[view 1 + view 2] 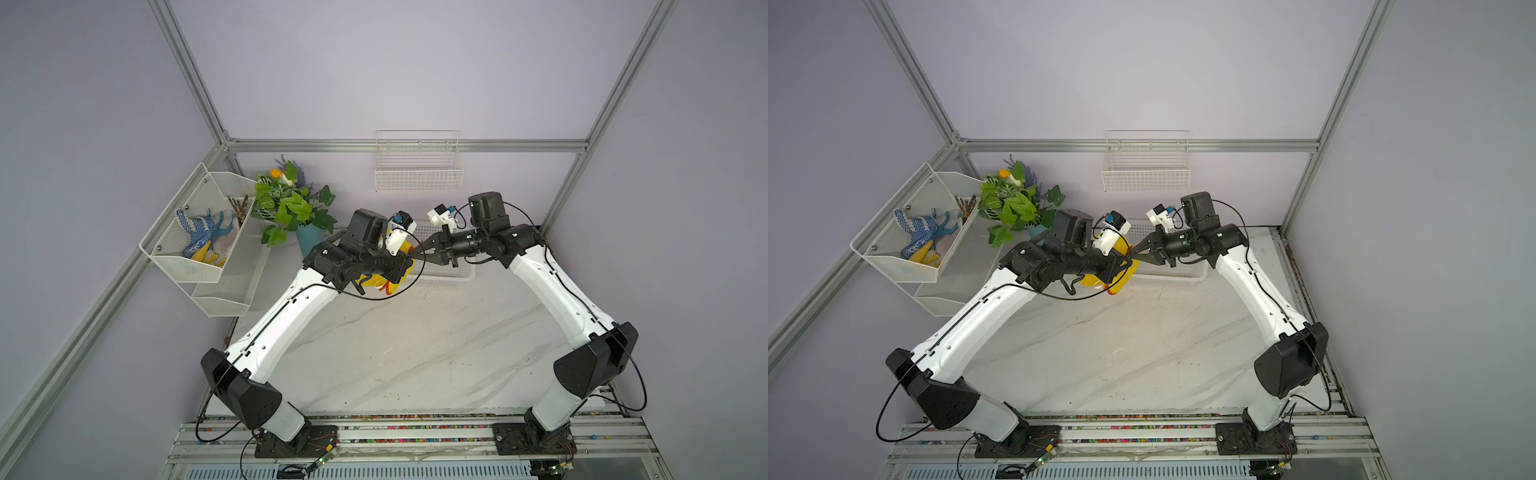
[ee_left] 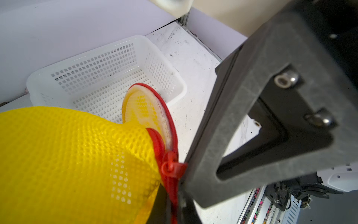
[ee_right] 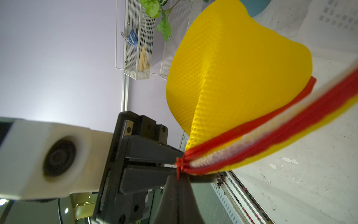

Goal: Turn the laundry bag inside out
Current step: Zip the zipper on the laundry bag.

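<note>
Jaws are clamping tight: left gripper (image 3: pixel 173 164) and right gripper (image 1: pixel 418 252) are both pinching the laundry bag (image 3: pixel 242 67) by its red zipper (image 3: pixel 275 133), near the white basket (image 2: pixel 108 51).

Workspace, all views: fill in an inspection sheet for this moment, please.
Surface: white marbled tabletop, scuffed, few specks.
Job's things: laundry bag, yellow mesh, red zipper looking open, held clear of the tabletop.
Clutter: white perforated basket, nothing seen in it; potted plant; mesh wall rack holding gloves; wire basket on the back wall.
Claws: left claw and right claw both shut on the laundry bag's zipper end.
Cables: black cable loops under the left wrist beside the bag.
Surroundings: lilac walls, aluminium frame.
</note>
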Robot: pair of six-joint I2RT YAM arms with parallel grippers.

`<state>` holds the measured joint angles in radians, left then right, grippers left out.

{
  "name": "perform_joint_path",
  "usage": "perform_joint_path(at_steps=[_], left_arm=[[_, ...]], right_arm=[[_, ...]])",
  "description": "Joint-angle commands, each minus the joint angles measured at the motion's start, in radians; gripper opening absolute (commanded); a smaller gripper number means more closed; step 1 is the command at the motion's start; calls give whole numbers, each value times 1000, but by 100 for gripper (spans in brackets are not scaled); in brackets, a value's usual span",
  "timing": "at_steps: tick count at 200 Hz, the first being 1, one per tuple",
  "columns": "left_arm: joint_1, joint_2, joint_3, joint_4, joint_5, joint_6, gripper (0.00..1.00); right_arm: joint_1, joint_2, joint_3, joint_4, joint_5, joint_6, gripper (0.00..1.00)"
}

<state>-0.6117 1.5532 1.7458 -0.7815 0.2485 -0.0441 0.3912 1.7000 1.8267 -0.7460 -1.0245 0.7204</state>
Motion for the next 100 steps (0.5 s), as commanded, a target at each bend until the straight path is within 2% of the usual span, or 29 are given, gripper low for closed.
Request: perform_joint_path(at_steps=[1,45,75,100], left_arm=[[14,-63,-74,-27,-27,11,0],[46,-131,-161,-59,-52,0,0],[52,-230,-230,-47,-106,-32,0],[63,-271,-285,-35,-99,-49,0]], right_arm=[[-66,-32,-23,48,14,22,0],[-125,-42,-71,138,3,87,0],[-163,-57,-125,211,12,136,0],[-185,-68,-170,307,0,205,0]])
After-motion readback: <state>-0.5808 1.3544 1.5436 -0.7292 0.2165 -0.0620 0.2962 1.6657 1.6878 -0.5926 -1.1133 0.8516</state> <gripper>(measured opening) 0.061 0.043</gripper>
